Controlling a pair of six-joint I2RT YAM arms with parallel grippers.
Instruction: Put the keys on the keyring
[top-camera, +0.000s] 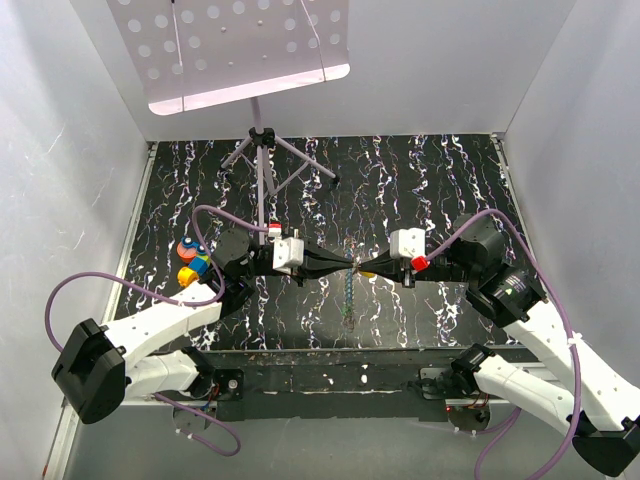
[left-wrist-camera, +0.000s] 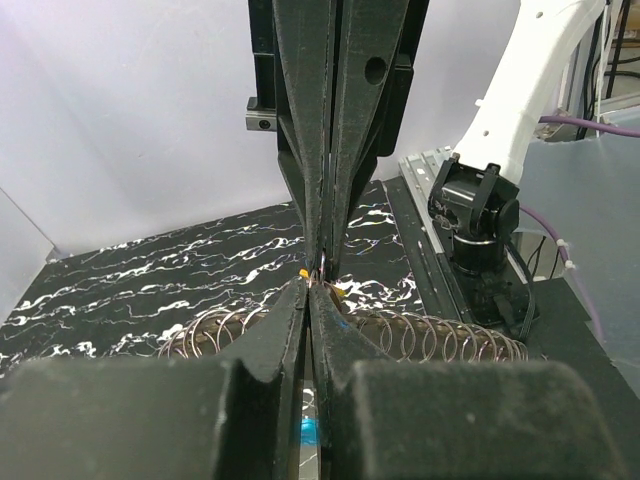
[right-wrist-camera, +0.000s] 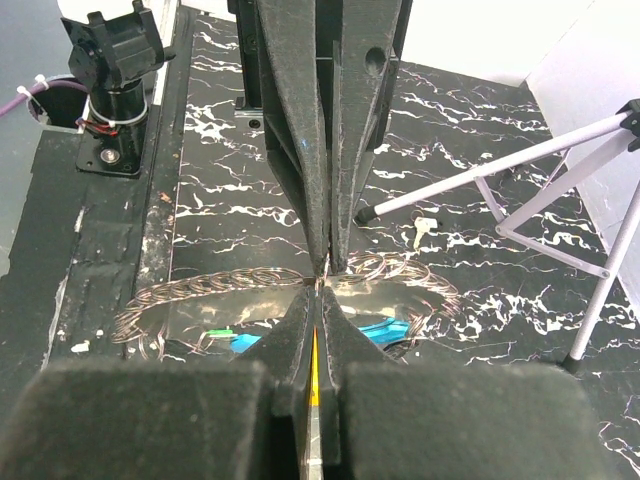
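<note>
Right up against the lens in the right wrist view were the chunky black pads (right-wrist-camera: 150, 420) of the right gripper (right-wrist-camera: 318, 292). They were squeezed together with only a hairline slit left, and a sliver of the yellow-orange key (right-wrist-camera: 313, 372) showed through that slit. The tips sat right over the keyring (right-wrist-camera: 240, 282), which looked like a long loose coil of thin wire loops held up in the air well above the marbled black table (top-camera: 430, 180). The left gripper (left-wrist-camera: 310, 290) faced the keyring from the opposite side, nose to nose with the right one, tips touching or as good as. Its fingers were pressed closed too, and they had something thin caught between them. The blue key (right-wrist-camera: 375, 330) hung in the air among the keyring's loops, just beside the right gripper's tips and partly tucked under them. A small pale key (right-wrist-camera: 425, 232) sat just beyond the keyring, near a foot of the tripod stand (top-camera: 262, 150), which stood behind the keyring toward the back wall. Well off to the left of the keyring was a little heap of coloured bits (top-camera: 190, 262), red, blue, yellow and orange.
</note>
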